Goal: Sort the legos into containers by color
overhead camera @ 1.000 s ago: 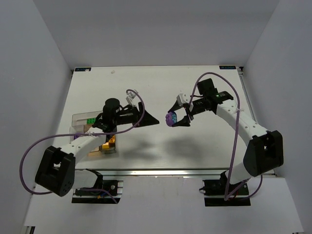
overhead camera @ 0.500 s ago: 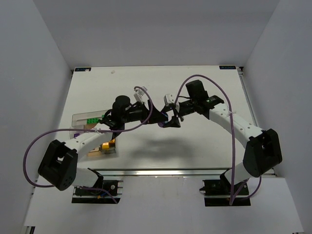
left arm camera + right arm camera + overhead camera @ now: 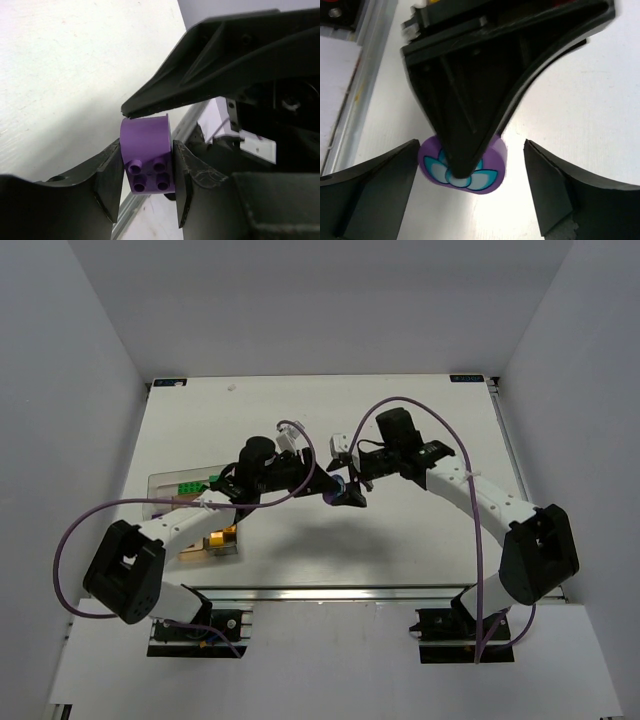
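The purple lego [image 3: 341,487] hung over the middle of the table [image 3: 420,430], well apart from the containers [image 3: 178,486], in our top view. At the left wrist we saw the left gripper [image 3: 147,172] clamped on its sides. At the right wrist the right gripper [image 3: 470,152] stood spread wider than it.

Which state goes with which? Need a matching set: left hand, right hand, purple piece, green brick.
1. left hand
2. right hand
3. purple piece
4. green brick

A. lying in a container on the left
B. fingers spread, clear of the piece
C. clamped on the piece's sides
D. up in the air, centre of the scene

Pairs: 1-C, 2-B, 3-D, 4-A
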`<act>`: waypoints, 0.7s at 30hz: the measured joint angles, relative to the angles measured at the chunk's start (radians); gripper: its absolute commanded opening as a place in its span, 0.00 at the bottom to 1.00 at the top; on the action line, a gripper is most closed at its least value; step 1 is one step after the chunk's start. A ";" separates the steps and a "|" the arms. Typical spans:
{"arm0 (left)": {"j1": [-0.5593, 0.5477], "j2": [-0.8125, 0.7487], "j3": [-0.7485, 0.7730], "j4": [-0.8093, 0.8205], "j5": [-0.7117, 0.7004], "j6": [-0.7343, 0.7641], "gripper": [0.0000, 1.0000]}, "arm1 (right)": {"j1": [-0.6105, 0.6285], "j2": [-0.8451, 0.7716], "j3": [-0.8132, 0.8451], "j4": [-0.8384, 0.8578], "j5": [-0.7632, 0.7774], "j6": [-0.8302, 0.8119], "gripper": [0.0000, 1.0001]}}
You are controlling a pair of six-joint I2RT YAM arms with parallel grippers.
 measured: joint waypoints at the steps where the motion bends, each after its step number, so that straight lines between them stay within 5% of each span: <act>1: -0.004 -0.003 0.003 -0.018 -0.010 0.008 0.00 | 0.000 0.000 -0.001 0.022 0.008 0.028 0.89; 5: -0.005 -0.058 0.046 -0.193 -0.162 0.059 0.00 | 0.000 -0.022 -0.060 0.134 0.095 0.169 0.89; 12: 0.035 -0.224 0.184 -0.647 -0.786 0.049 0.00 | -0.076 -0.104 -0.174 0.252 0.338 0.390 0.88; 14: 0.063 -0.264 0.204 -0.767 -0.946 0.026 0.00 | -0.111 -0.145 -0.222 0.269 0.374 0.426 0.62; 15: 0.078 -0.277 0.208 -0.825 -1.025 0.011 0.00 | -0.130 -0.166 -0.240 0.270 0.391 0.446 0.42; 16: 0.094 -0.287 0.209 -0.887 -1.099 -0.005 0.00 | -0.150 -0.183 -0.249 0.270 0.407 0.467 0.00; 21: 0.169 -0.305 0.154 -1.078 -1.353 -0.046 0.00 | -0.235 -0.238 -0.253 0.277 0.456 0.565 0.00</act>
